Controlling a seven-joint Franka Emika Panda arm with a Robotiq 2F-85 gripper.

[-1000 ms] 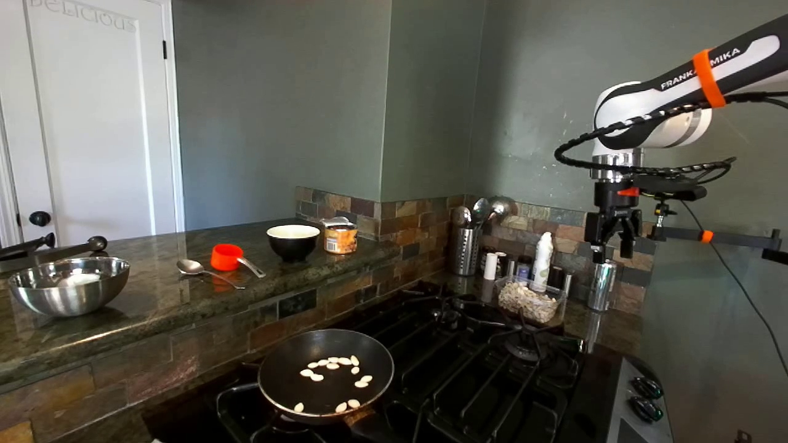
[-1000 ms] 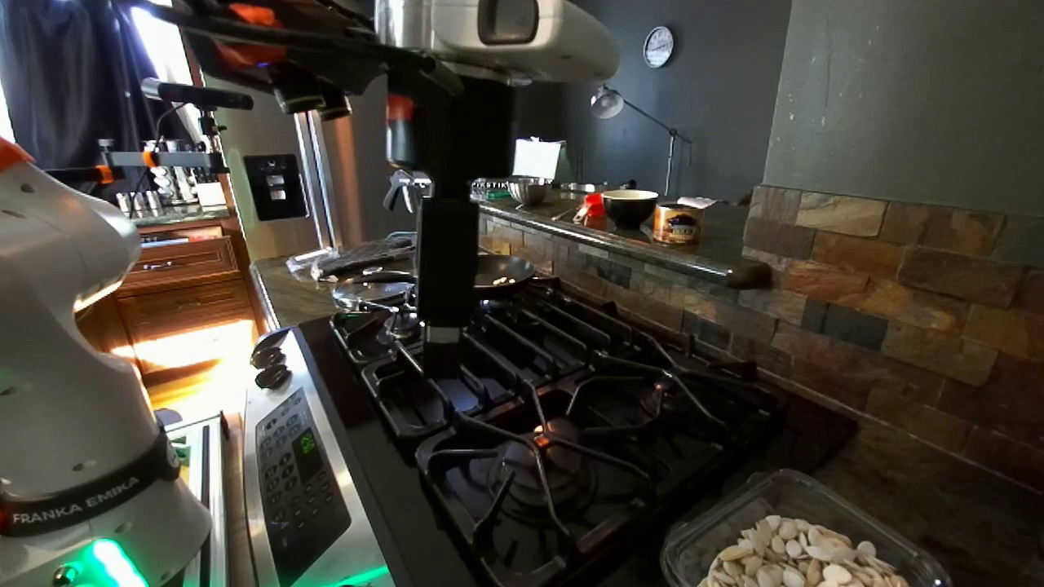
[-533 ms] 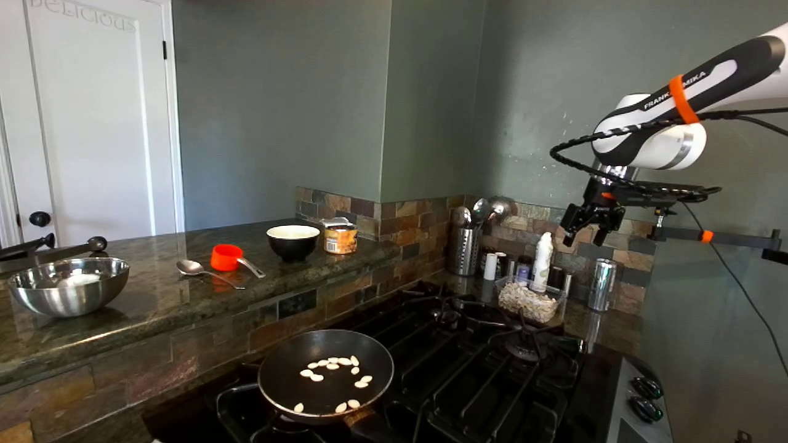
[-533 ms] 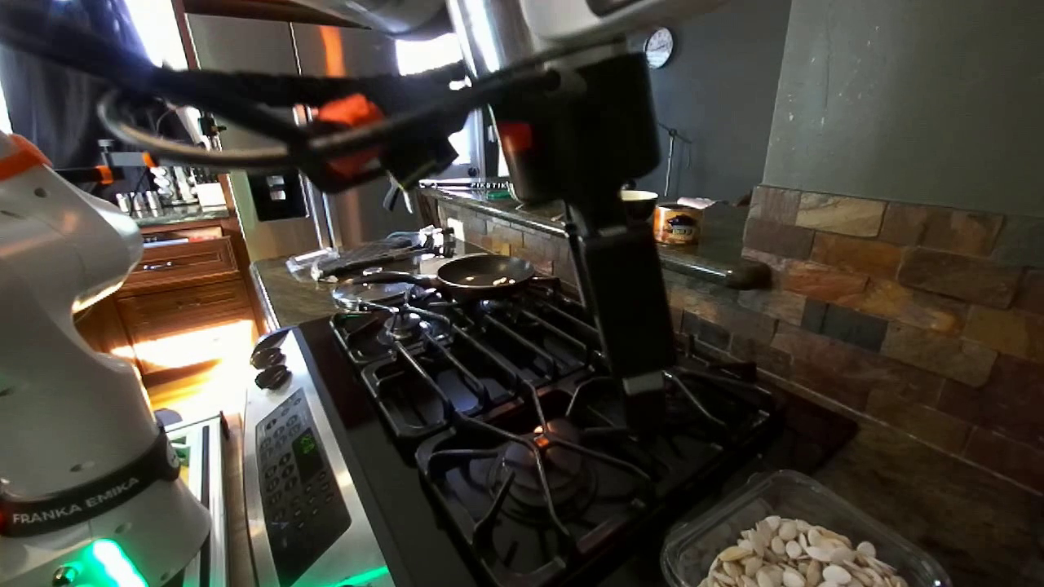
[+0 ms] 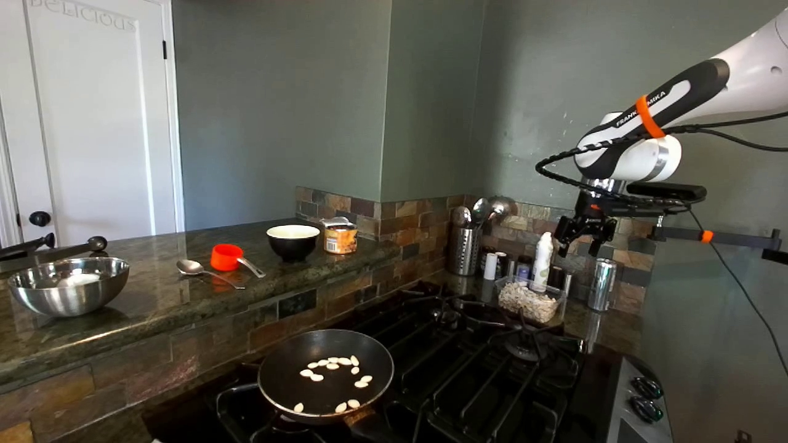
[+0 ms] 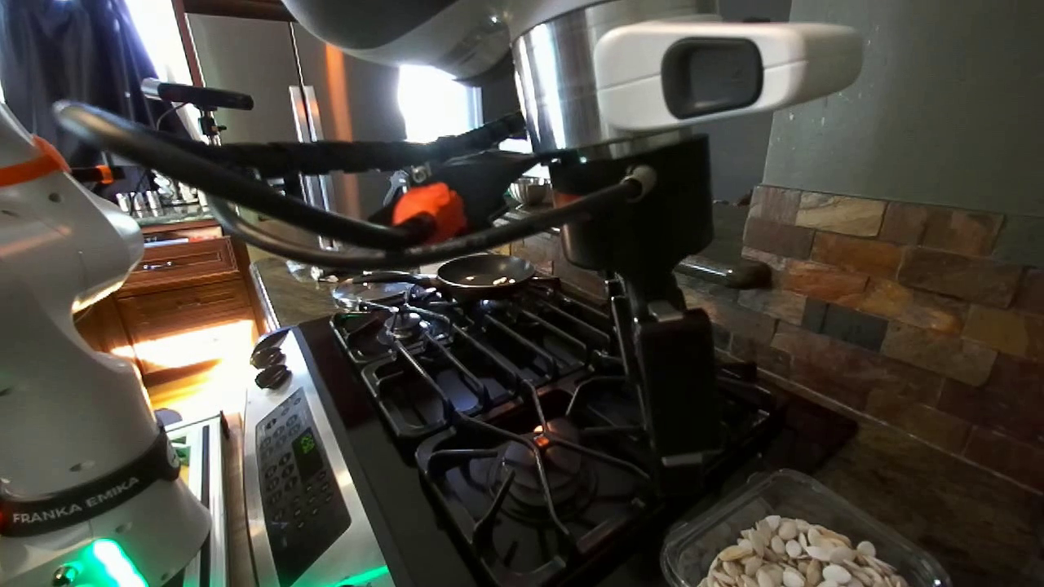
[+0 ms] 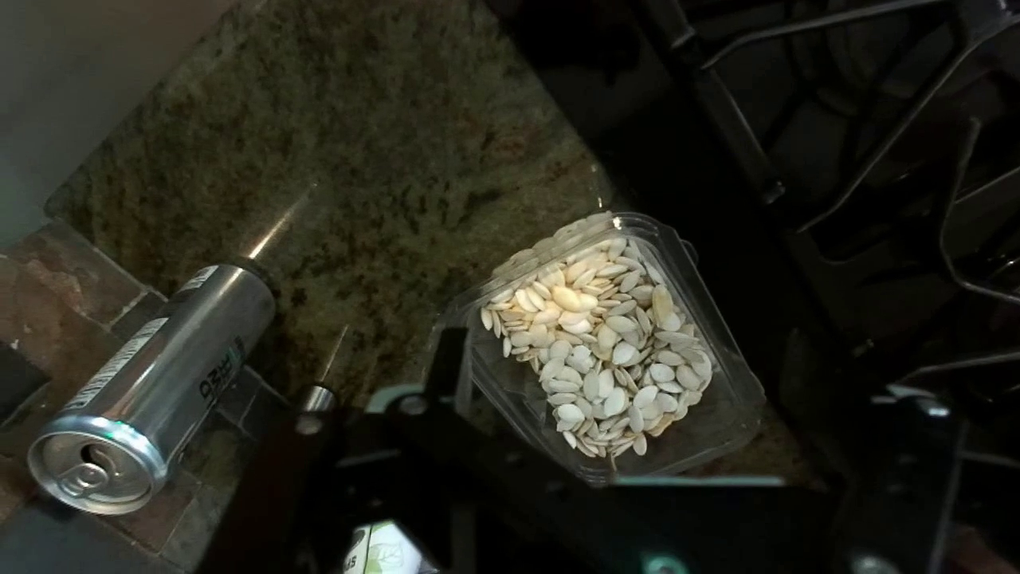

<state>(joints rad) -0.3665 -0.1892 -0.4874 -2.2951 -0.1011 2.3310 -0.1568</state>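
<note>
My gripper (image 5: pixel 577 249) is open and empty, pointing down above the back counter in an exterior view. It also shows in an exterior view from its side (image 6: pixel 683 456), beside the near burner. In the wrist view the spread fingers (image 7: pixel 625 371) frame a clear plastic container (image 7: pixel 721 418) from above. The container holds a heap of pale seeds (image 7: pixel 613 351). It stands on the counter beside the stove and shows in both exterior views (image 5: pixel 557 303) (image 6: pixel 767 493). The gripper is above the container and does not touch it. A silver can (image 7: pixel 159 383) stands nearby.
A black pan (image 5: pixel 332 394) with several seeds sits on the stove grates (image 5: pixel 474 394). A white spray bottle (image 5: pixel 542 261) and a utensil holder (image 5: pixel 466 252) stand at the back. The raised ledge holds a black bowl (image 5: pixel 293 246), red cup (image 5: pixel 227 257), spoon (image 5: pixel 192 267) and steel bowl (image 5: pixel 69 295).
My gripper has moved from over the stove toward the seed container and lower. It was tilted half a second ago and is now nearer upright. The objects have not moved.
</note>
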